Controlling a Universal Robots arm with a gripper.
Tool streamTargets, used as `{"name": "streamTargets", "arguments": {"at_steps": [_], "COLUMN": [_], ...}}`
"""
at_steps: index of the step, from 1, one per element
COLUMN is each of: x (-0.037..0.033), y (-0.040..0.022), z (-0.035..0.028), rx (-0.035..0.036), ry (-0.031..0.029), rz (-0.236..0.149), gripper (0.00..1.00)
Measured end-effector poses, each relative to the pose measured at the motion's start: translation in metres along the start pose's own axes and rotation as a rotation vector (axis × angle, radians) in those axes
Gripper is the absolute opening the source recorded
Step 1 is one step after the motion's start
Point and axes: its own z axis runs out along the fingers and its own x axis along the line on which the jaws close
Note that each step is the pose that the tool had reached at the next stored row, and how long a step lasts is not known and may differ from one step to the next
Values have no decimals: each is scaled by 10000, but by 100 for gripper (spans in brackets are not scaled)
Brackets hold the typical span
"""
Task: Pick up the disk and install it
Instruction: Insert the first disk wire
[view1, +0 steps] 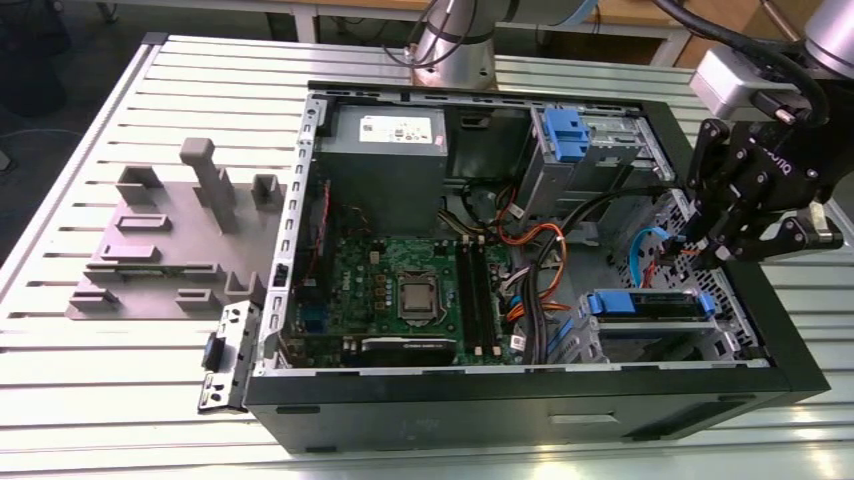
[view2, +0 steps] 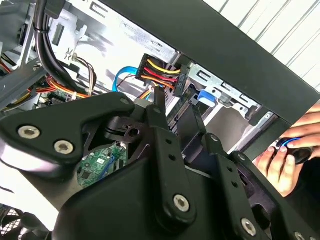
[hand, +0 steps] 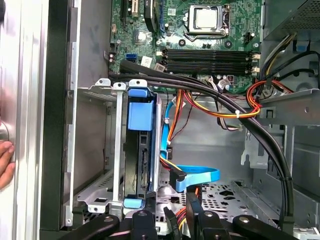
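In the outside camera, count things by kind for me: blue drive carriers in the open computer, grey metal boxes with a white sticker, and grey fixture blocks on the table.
Blue drive carriers: 2, one holding the disk, one an empty clip
Grey metal boxes with a white sticker: 1
Grey fixture blocks: 1
Total: 4

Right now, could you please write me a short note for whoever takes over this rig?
Gripper: fingers open, empty, close to the drive bay inside the computer case.
Disk: in the bay, blue rails on.
Done: pick-up and insertion, it seems.
Left: cannot tell if it is fully seated.
A person's hand is at the case edge.
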Motion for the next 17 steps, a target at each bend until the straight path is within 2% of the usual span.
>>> {"name": "streamTargets", "arguments": {"at_steps": [4,7,8,11,17], "x": [-5,-13,-14,-19,-59], "y": [0,-6,-11,-29,-58], "z": [-1,0,1,0,2], "rx": [-13,-96,-134,-253,-411], "ry": [22,70,96,227,407], "rz": [-1,-15,-20,-29,-46], "gripper": [37,37,37,37,37]}}
